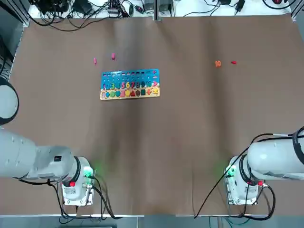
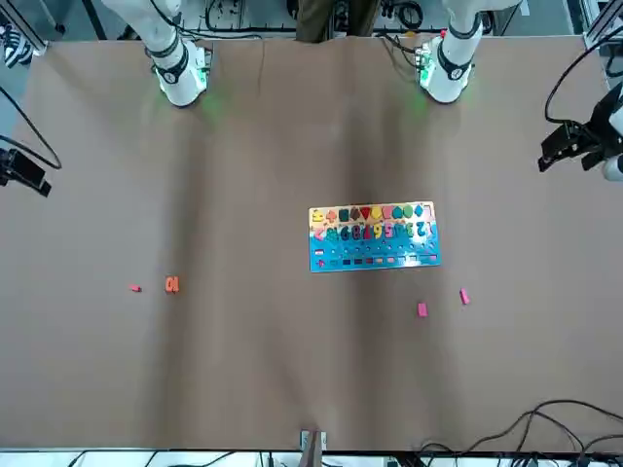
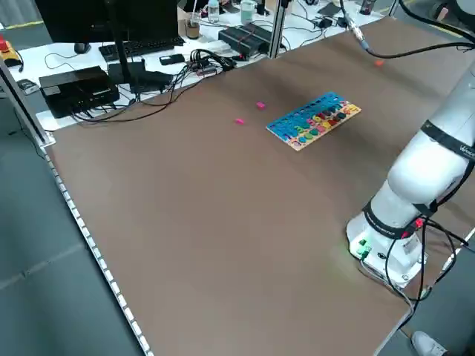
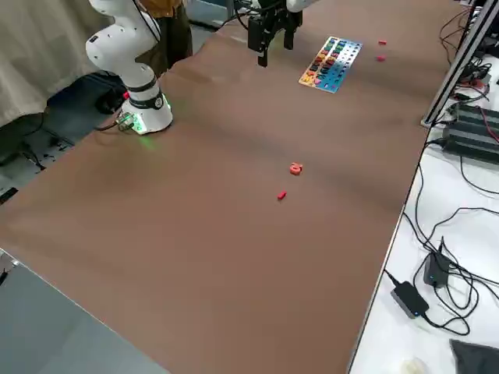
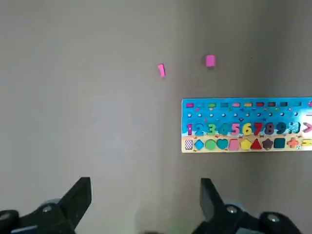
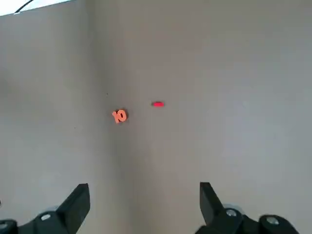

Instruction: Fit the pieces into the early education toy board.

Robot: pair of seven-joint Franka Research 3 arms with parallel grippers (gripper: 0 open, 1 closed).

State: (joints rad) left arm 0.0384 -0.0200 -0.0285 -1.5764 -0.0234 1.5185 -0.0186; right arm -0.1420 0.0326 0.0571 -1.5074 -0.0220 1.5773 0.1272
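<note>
I've got both grippers, left (image 5: 145, 204) & right (image 6: 144, 207), spread wide, holding nothing. Board (image 1: 129, 85) sits center-left; pink bits (image 1: 113, 56) at its 11 o'clock, orange 10 (image 1: 217, 63) w/ red bit (image 1: 233, 62) at 2.

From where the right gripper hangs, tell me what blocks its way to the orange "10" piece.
Nothing visible does. Bare brown table lies between the open right gripper and the orange "10" piece; the red piece sits beside it.

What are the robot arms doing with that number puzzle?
Nothing is being handled yet. The toy board lies flat on the brown table. Two pink pieces sit just beyond it, and the orange "10" and the red piece lie loose far off on the right arm's side. The left gripper and right gripper hang open and empty above the table.
</note>
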